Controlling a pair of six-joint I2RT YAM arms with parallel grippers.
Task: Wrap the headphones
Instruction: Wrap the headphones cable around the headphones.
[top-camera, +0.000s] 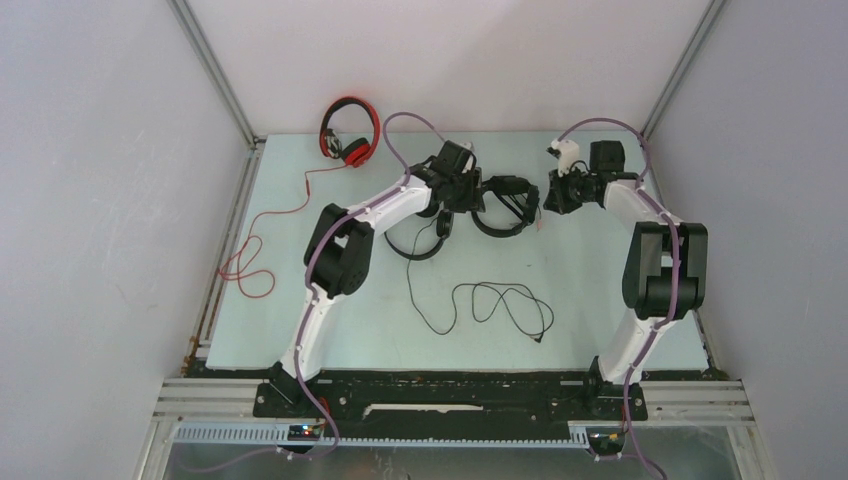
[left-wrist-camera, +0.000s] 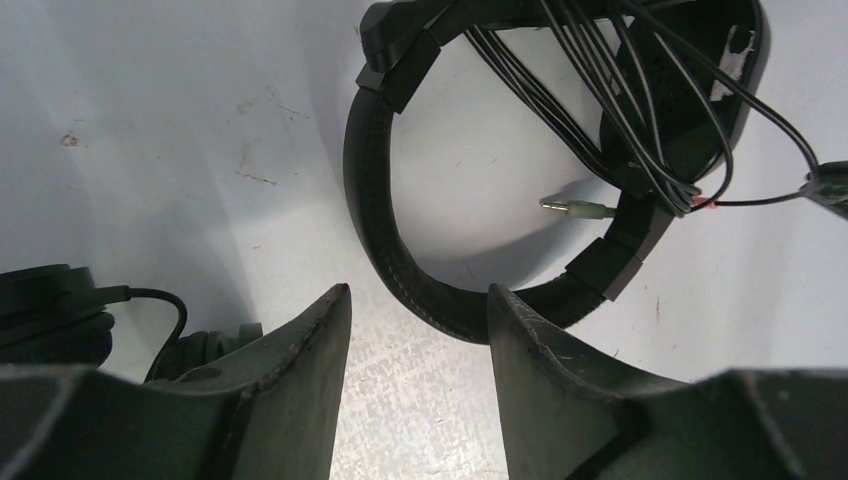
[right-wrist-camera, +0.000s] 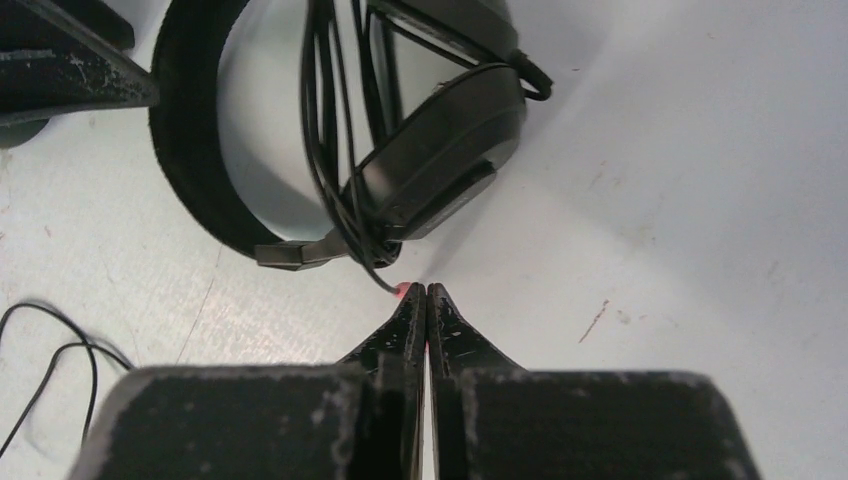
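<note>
A black headset (top-camera: 505, 207) lies at the table's far middle with its thin black cable wound in several turns across the band (left-wrist-camera: 610, 110); its plug (left-wrist-camera: 577, 208) hangs free inside the loop. My left gripper (top-camera: 468, 193) is open and empty, its jaws (left-wrist-camera: 418, 300) just short of the padded headband (left-wrist-camera: 385, 235). My right gripper (top-camera: 548, 195) is shut (right-wrist-camera: 427, 290) on that cable beside a small red mark (right-wrist-camera: 402, 290), close to the earcup (right-wrist-camera: 440, 160). A second black headset (top-camera: 420, 238) lies under the left arm. The red headset (top-camera: 349, 130) sits at the far left.
The second headset's loose black cable (top-camera: 500, 305) curls over the middle of the table. The red cable (top-camera: 255, 265) trails along the left edge. White enclosure walls with metal corner rails (top-camera: 215, 75) close in the back and sides.
</note>
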